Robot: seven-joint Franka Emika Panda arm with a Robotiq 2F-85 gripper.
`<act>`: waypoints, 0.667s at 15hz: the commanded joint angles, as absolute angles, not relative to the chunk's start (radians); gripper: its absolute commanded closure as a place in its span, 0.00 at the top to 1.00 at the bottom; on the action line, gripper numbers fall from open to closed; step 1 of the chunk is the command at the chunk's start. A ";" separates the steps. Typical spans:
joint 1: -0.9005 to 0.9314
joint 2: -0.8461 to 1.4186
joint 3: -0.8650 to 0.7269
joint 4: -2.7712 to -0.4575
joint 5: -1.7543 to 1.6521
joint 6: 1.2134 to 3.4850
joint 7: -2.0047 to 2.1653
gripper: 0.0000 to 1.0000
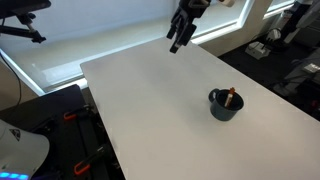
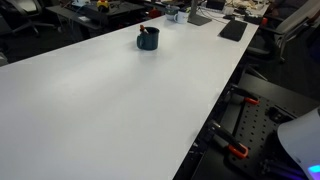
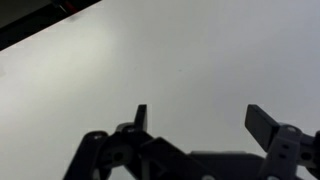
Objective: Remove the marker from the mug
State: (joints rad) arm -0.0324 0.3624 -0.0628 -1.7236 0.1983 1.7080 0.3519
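Observation:
A small dark blue-black mug stands on the white table, with the orange-red marker sticking up out of it. It shows in both exterior views, small and far off in one of them, where the marker is just visible. My gripper hangs above the far part of the table, well away from the mug. In the wrist view the gripper has its fingers spread apart and empty over bare white table; mug and marker are out of that view.
The white table is long, with a dark floor past its edges. Black equipment with orange clamps sits beside one table edge. Desks with clutter stand beyond the far end.

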 commanded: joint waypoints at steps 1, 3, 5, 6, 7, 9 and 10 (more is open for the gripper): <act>-0.034 0.476 -0.096 -1.596 0.191 1.739 0.467 1.00; -0.047 0.503 -0.105 -1.549 0.208 1.700 0.483 1.00; -0.046 0.489 -0.102 -1.595 0.199 1.739 0.447 1.00; -0.050 0.499 -0.103 -1.582 0.200 1.737 0.452 1.00; -0.052 0.501 -0.103 -1.576 0.200 1.737 0.455 1.00; -0.051 0.501 -0.103 -1.572 0.200 1.735 0.456 1.00; -0.048 0.493 -0.102 -1.586 0.194 1.740 0.447 1.00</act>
State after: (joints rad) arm -0.0510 0.5004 -0.1024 -1.5732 0.1999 1.7371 0.4569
